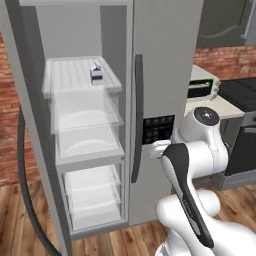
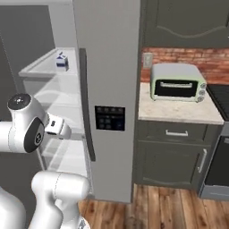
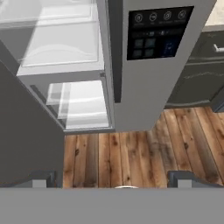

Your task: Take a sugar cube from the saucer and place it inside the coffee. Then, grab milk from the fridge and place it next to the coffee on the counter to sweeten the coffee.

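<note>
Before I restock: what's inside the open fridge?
The milk stands alone on the top shelf. The clear drawers below look empty. The closed door hides the right half.

Pale toaster oven (image 2: 177, 82) before red brick wall (image 2: 197, 57)

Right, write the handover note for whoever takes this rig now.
Hand: open and empty, aimed at the lower fridge and the wood floor.
Milk: upright on the top shelf of the fridge, whose left door is open.
Done: fridge reached and opened. The sugar step cannot be judged from here.
Left: reach up to the top shelf, grip the milk, carry it to the counter and set it beside the coffee.
</note>
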Available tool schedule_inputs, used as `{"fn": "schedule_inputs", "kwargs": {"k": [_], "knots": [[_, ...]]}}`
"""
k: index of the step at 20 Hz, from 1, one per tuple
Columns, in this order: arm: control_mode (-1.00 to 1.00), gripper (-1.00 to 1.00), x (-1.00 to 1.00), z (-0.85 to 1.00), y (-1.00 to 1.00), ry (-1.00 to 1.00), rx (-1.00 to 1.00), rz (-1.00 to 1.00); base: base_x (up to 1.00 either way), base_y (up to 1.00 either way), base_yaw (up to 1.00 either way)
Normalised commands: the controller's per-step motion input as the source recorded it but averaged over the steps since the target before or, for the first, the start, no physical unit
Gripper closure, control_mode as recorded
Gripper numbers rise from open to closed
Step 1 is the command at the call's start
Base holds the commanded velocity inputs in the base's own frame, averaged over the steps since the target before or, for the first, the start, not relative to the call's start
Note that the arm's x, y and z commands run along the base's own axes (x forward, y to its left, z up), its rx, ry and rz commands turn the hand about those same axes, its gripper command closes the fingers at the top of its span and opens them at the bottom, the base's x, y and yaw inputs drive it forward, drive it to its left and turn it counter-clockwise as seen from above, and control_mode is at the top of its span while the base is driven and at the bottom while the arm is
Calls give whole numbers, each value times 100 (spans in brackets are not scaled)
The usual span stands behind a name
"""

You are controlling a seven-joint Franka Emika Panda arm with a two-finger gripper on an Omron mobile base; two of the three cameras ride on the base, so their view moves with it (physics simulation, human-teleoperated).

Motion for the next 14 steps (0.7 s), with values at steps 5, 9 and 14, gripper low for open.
{"fn": "schedule_inputs", "kwargs": {"k": [5, 9, 14], "knots": [[100, -100, 0, 0, 0, 0, 0, 0, 56, 22, 6], [100, -100, 0, 0, 0, 0, 0, 0, 51, 26, 6], [100, -100, 0, 0, 0, 0, 0, 0, 50, 28, 6]]}}
